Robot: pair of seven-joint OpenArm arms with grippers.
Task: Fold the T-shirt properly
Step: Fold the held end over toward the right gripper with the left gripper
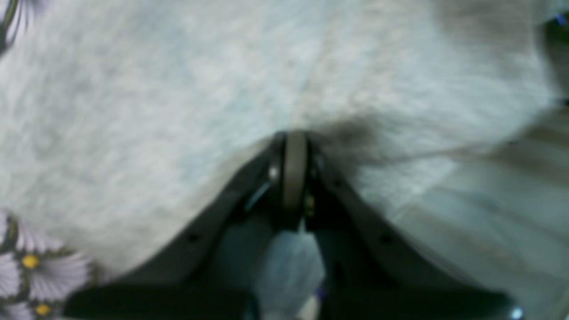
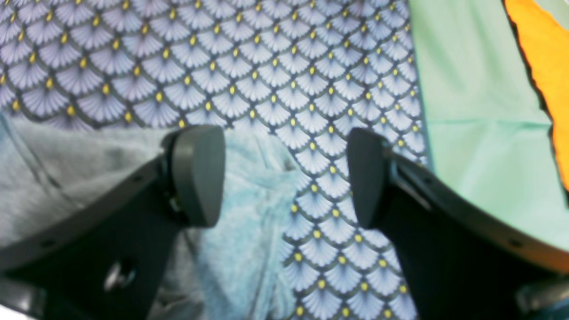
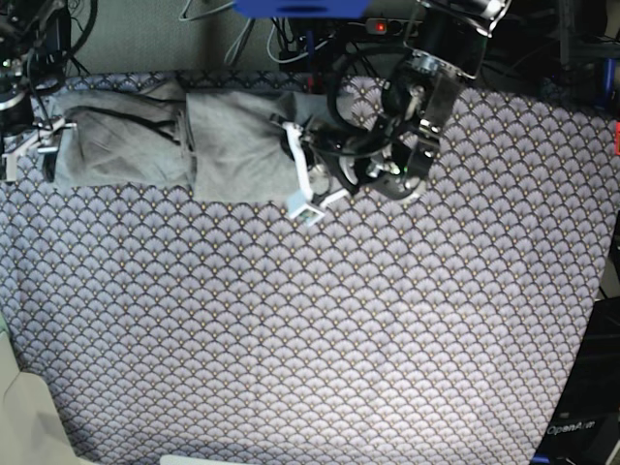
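One marking can be read: pale lettering "OpenArm" (image 3: 570, 429) on a dark surface at the bottom right corner of the base view, just off the tablecloth's (image 3: 339, 339) right edge. The two wrist views show no lettering, labels or numbers.

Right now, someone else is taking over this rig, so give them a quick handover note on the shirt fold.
Left gripper: jaws shut on the T-shirt, pinching grey fabric at its end nearer the table's middle.
Right gripper: jaws open, well above the shirt's other end, one finger over the fabric and the other over the tablecloth; nothing held.
T-shirt: lies as a long strip along the far edge of the tablecloth, already partly folded, still rumpled.
Left to do: close the right jaws on its end, finish the fold, smooth it and release.
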